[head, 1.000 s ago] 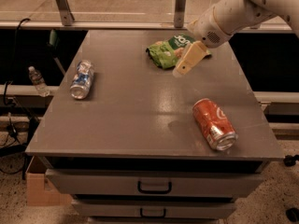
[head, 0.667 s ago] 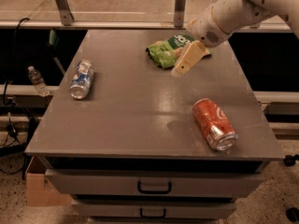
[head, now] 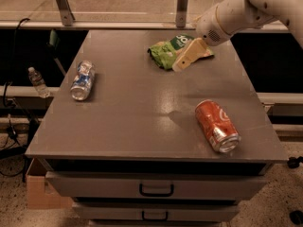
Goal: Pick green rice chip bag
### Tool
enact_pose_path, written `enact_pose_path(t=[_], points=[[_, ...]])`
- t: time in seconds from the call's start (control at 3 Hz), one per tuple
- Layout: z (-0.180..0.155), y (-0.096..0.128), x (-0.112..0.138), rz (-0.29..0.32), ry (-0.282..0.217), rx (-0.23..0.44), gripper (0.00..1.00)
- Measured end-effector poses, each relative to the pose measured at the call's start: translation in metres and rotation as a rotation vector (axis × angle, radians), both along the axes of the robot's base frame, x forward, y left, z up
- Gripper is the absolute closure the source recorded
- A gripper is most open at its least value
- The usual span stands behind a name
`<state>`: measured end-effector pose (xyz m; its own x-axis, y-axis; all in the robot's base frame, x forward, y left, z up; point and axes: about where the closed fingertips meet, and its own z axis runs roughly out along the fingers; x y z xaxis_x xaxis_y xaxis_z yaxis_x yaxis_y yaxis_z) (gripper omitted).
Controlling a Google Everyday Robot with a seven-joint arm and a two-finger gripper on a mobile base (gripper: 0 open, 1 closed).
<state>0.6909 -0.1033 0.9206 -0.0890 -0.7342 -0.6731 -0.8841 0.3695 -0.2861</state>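
Camera view shows the gripper (head: pixel 187 58) at the far right part of the grey table (head: pixel 132 112), lying over the right side of the green rice chip bag (head: pixel 164 54). The gripper hides that part of the bag, and it is open, not grasping the bag. The white arm (head: pixel 236 14) runs up and to the right from the gripper and is cut off by the top and right edges.

On the bag, only a dark green round logo with white lettering shows, just up and left of the gripper; the lettering is too small to read.

Nearer the camera than the gripper and slightly to its right, well apart from it, a red can (head: pixel 217 126) lies on its side. It carries white script that cannot be read with confidence.

Far to the gripper's left a blue-and-silver can (head: pixel 83 80) also lies on its side, its label illegible.

Beyond the table's left edge, still farther left of the gripper, stands a small clear water bottle (head: pixel 37 82) in dim light. Below the tabletop are drawers with a dark handle (head: pixel 156 190), the lowest cut off by the bottom edge. A cardboard box (head: pixel 40 191) sits partly hidden under the table's left corner.
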Motion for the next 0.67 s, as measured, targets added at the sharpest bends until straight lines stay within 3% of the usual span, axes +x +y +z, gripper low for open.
enact_pose_path(t=[0.33, 0.67], points=[[-0.007, -0.015, 0.031, -0.065, -0.025, 0.079, 0.0], [-0.022, -0.023, 0.051, -0.103, -0.014, 0.126, 0.0]])
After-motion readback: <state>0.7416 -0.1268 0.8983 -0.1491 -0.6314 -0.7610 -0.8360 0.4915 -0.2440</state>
